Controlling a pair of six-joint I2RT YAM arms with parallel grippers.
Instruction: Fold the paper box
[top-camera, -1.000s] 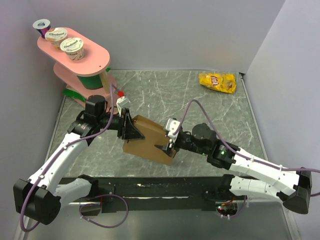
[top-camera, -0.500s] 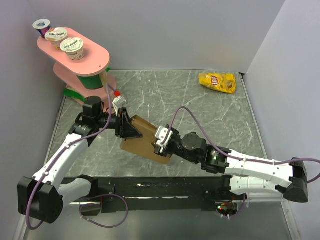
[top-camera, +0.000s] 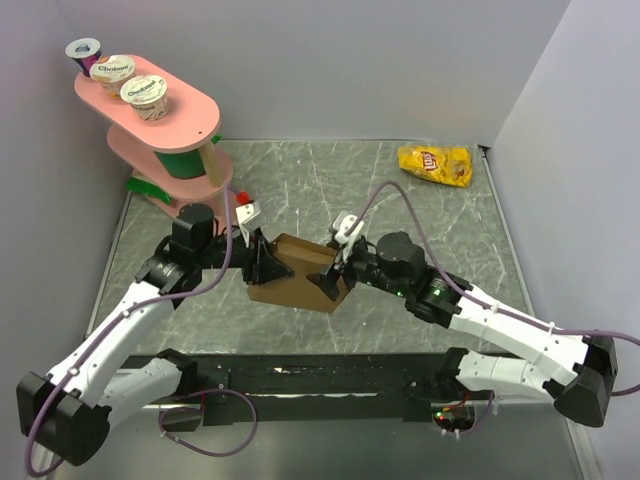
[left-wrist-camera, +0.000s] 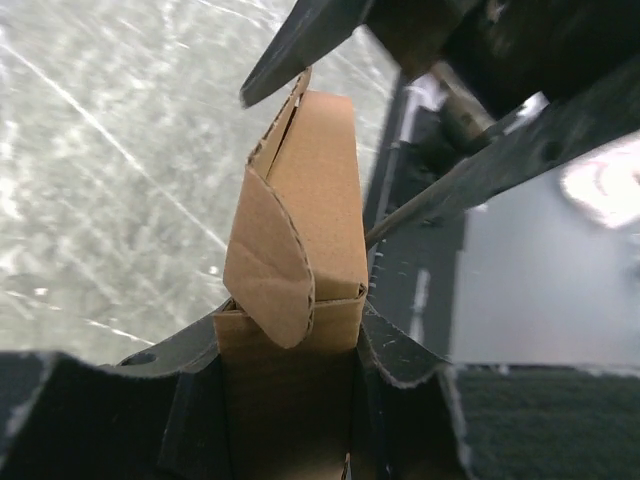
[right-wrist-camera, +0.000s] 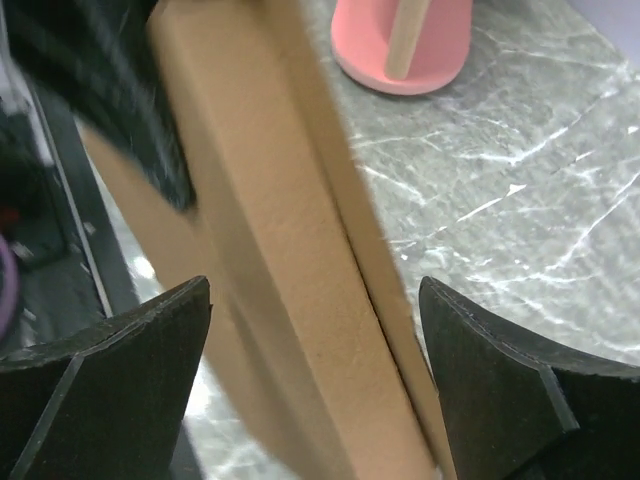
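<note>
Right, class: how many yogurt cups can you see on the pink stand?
3, all on top of the stand: a far cup, a middle cup, a near cup. Its lower shelf is partly hidden, so more may sit there.

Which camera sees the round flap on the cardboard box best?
The left wrist view: the round flap sits close up, unblocked. The top view shows the cardboard box small, its flap hidden; the right wrist view shows only a plain side.
</note>
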